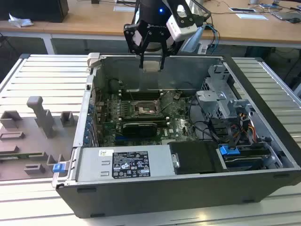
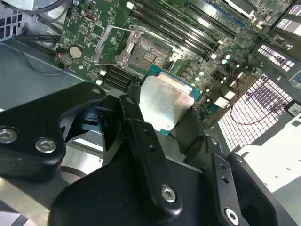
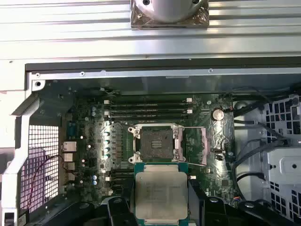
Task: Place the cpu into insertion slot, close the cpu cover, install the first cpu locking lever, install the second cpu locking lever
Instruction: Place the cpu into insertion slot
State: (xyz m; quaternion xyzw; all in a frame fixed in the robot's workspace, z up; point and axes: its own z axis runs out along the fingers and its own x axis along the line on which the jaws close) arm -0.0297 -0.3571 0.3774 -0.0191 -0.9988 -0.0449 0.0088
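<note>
My gripper (image 1: 151,64) is clamped on the cpu (image 1: 151,66), one black finger on each of two opposite edges. I hold the chip flat, its pale metal face up towards both wrist views and its green border showing around it. The fingers (image 3: 123,205) press against the chip's sides and leave its face uncovered.

In the exterior view the cpu hangs in the air over the far side of the open computer case (image 1: 164,197), well apart from the board below. The case lies on its side in the middle of the worktop (image 1: 42,75), a surface of ribbed aluminium profiles.

On the green motherboard (image 3: 89,155) the insertion slot (image 3: 157,143) is bare, with its dark contact field exposed. The cpu cover (image 3: 195,146) is swung open and lies just beside the slot, so nothing covers the slot. I cannot tell how the locking levers stand. A row of long memory slots (image 3: 146,106) runs along one side of the slot, and a round coin cell (image 3: 217,113) sits near the open cover.

Towards the near wall of the case a black graphics card (image 1: 141,128) crosses the board, and a grey power supply (image 1: 124,165) with a label lies along that wall. A metal drive cage (image 1: 225,99) fills the case on the exterior view's right.

On the worktop's edge at the exterior view's left lies a grey fixture plate (image 1: 28,141) with raised blocks. Beyond the worktop's far edge stands a wooden desk (image 1: 94,19).
</note>
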